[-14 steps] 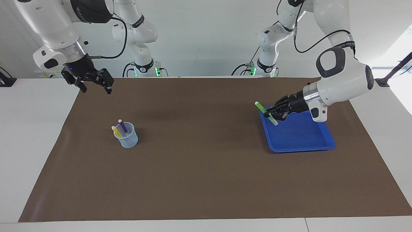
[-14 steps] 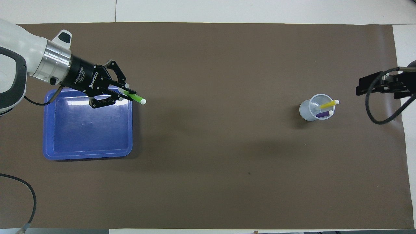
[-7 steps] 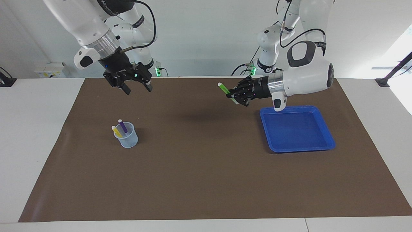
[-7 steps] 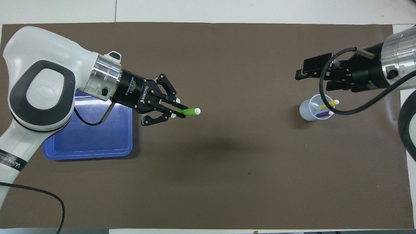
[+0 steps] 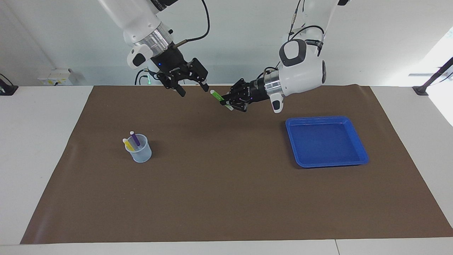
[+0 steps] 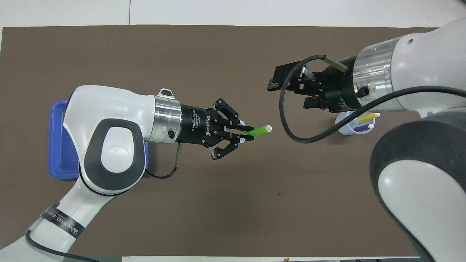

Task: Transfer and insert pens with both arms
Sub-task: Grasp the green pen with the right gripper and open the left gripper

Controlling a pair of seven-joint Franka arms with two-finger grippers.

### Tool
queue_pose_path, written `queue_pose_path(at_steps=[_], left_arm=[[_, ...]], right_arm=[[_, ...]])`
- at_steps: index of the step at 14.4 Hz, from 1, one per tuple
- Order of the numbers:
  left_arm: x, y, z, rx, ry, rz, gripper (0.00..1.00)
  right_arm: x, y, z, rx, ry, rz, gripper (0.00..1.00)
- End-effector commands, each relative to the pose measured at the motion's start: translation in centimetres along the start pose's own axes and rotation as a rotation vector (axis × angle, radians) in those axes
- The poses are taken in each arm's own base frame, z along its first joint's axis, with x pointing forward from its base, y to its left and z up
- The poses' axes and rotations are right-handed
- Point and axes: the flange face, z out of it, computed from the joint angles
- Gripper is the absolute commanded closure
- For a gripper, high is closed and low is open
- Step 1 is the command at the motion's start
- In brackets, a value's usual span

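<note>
You are looking at a brown mat [image 5: 226, 198] covering the table, and everything else is easiest placed against the blue tray [image 5: 357, 156] sitting toward the left arm's end of it. The tray is lying empty — its job as the pens' starting place looks finished.

The left arm is reaching away from the tray toward the middle of the mat, its left gripper [image 5: 229, 100] hanging in the air over bare mat, well clear of the tray's rim. Its fingers are closed down on the green pen [image 5: 220, 98], gripping it low on the barrel so most of the length is sticking out free — a hold that seems meant to leave the other arm something to take.

The right gripper [image 5: 193, 90] is hanging over the mat a little farther from the tray than the pen's tip, near it but not touching, with its fingers spread as wide as they go and nothing between them.

The clear cup [image 5: 138, 148] is standing on the mat well apart from the tray, toward the right arm's end, with the yellow pen [image 5: 127, 144] and purple pen [image 5: 135, 139] leaning inside, caps up.

The green pen's long axis is running roughly along the table's length, tilted, its pale cap pointing away from the tray and up toward the right gripper.
</note>
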Motion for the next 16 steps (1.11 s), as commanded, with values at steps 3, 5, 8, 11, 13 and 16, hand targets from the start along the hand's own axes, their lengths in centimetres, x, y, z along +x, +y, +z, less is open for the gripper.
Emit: queue_pose_path(at_steps=[3,5,8,11,13,16], left_arm=[[0.1,-2.0,-0.7,-0.157,-0.037,-0.093,1.00],[0.0,-2.1,-0.6,-0.163,-0.046,-0.098,1.00],[0.0,-2.1,-0.7,-0.197,-0.061,-0.116,1.00],[-0.1,-2.0,-0.7,-0.208,-0.063,-0.118,1.00],[-0.1,-2.1,-0.7,-0.209,-0.069,-0.122,1.00],[0.0,-1.9,-0.9,-0.218,-0.080,-0.134,1.00]], right_arm=[[0.3,0.8,2.5,-0.048,-0.016,-0.061,0.01],[-0.5,0.4,3.2,-0.061,-0.032,-0.102,0.02],[-1.8,-0.7,3.9,-0.072,-0.038,-0.138,0.04],[-2.6,-0.2,5.1,-0.087,-0.034,-0.156,0.09],[-3.0,0.0,5.3,-0.092,-0.032,-0.165,0.16],[-2.9,0.0,5.2,-0.091,-0.028,-0.173,0.27]])
